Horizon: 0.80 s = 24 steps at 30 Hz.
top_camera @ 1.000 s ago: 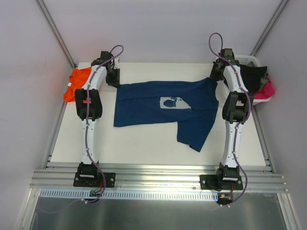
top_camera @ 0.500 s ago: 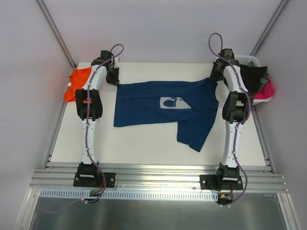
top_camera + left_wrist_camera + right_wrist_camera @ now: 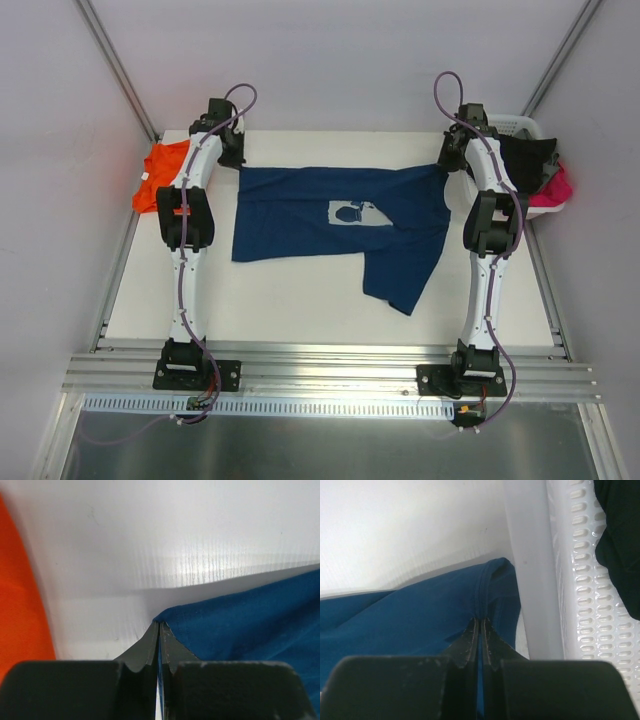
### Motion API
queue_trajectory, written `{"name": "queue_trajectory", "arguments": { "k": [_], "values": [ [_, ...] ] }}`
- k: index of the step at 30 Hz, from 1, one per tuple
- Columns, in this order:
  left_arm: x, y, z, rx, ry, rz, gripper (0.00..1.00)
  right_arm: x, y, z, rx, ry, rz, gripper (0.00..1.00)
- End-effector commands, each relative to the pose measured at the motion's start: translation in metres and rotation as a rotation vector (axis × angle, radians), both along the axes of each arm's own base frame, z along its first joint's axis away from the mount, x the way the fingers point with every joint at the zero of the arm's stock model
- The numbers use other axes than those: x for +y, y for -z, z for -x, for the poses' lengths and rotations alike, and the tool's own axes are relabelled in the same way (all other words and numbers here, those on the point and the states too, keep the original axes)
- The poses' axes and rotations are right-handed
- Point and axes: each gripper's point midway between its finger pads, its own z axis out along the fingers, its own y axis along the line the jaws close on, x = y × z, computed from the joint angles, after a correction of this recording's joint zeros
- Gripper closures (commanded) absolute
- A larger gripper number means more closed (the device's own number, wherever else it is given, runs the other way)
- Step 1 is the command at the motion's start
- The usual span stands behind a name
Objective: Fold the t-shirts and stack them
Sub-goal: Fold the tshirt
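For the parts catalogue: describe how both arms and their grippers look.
The left arm and right arm each have slim white links, bulky black joint housings and a black base plate. A thin purple cable runs along each. The left gripper and right gripper show dark grey, tapered fingers.

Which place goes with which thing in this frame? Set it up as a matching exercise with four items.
Things:
1. navy t-shirt
2. orange t-shirt
3. white basket
4. black cloth

Places:
a. at the far right corner of the table
b. bunched at the table's far left edge
c. inside the basket
d. spread across the middle of the table

Pairs: 1-d, 2-b, 3-a, 4-c
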Motion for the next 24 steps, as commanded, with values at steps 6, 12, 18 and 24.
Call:
{"name": "queue_trajectory", "arguments": {
  "k": [6, 12, 18, 24],
  "values": [
    [0.022, -0.034, -0.033, -0.152, -0.060, -0.065, 1.00, 0.000, -0.029, -0.001, -0.051, -0.013, 0.024, 0.99],
    [0.006, -0.051, -0.040, -0.199, -0.034, 0.022, 1.00, -0.001, -0.029, -0.002, -0.052, -0.011, 0.037, 0.99],
    [0.024, -0.021, -0.037, -0.148, -0.087, -0.058, 0.82, 0.004, -0.028, -0.003, -0.054, -0.016, 0.034, 0.99],
    [0.020, -0.037, -0.025, -0.143, -0.083, -0.046, 0.41, 0.005, -0.030, -0.002, -0.054, -0.016, 0.032, 0.99]
  ]
}}
